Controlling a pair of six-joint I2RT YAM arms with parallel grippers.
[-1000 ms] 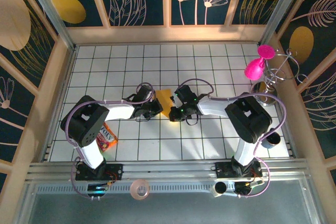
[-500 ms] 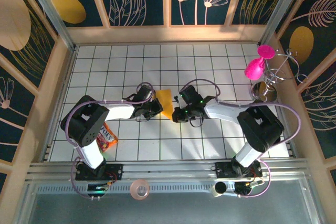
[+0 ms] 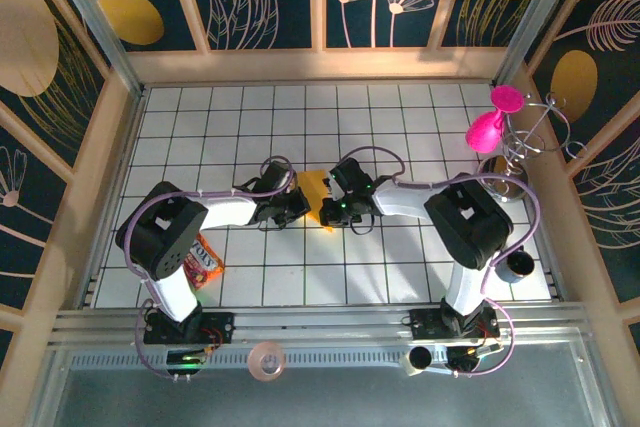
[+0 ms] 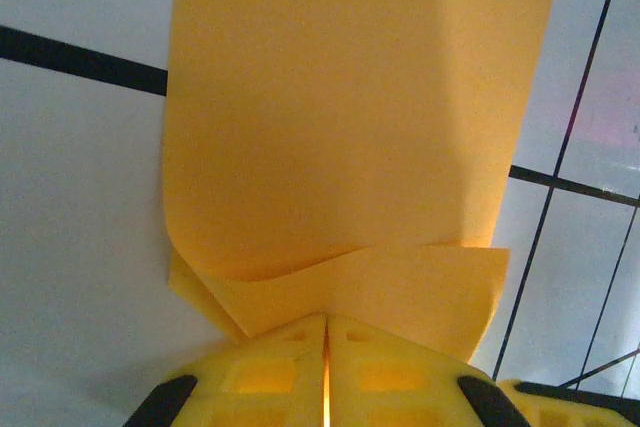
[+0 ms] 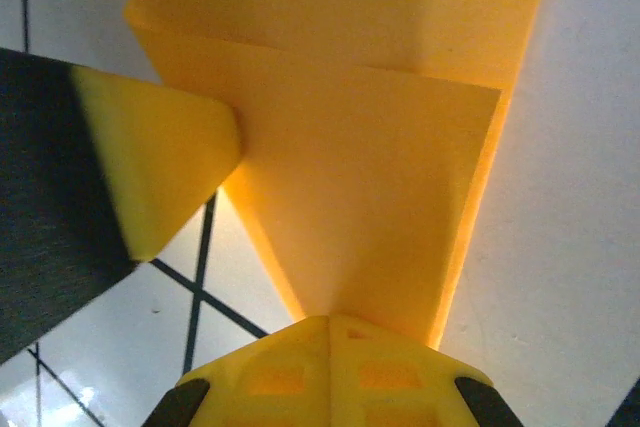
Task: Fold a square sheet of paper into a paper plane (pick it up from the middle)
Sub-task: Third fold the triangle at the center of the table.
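The orange-yellow sheet of paper [image 3: 314,190] is folded into a narrow shape with layered flaps and sits at the middle of the tiled table, between both grippers. My left gripper [image 3: 300,205] meets it from the left. In the left wrist view the jaws [image 4: 326,319] are shut on the near edge of the paper [image 4: 360,127], which stretches away above the tiles. My right gripper [image 3: 328,209] comes in from the right, and its jaws [image 5: 330,319] are shut on a tapered end of the paper [image 5: 370,217]. A yellow finger of the left gripper [image 5: 160,167] touches the paper's left side there.
A multicoloured snack packet [image 3: 203,259] lies under the left arm's elbow. At the right edge a pink balloon-like figure [image 3: 488,127] stands by a wire stand [image 3: 525,142]. A dark cup [image 3: 518,265] sits near the right arm. A tape roll [image 3: 266,360] lies on the front rail.
The right arm's elbow swung out to the right and came back. The right gripper has shifted slightly left against the paper. The left arm has held still.
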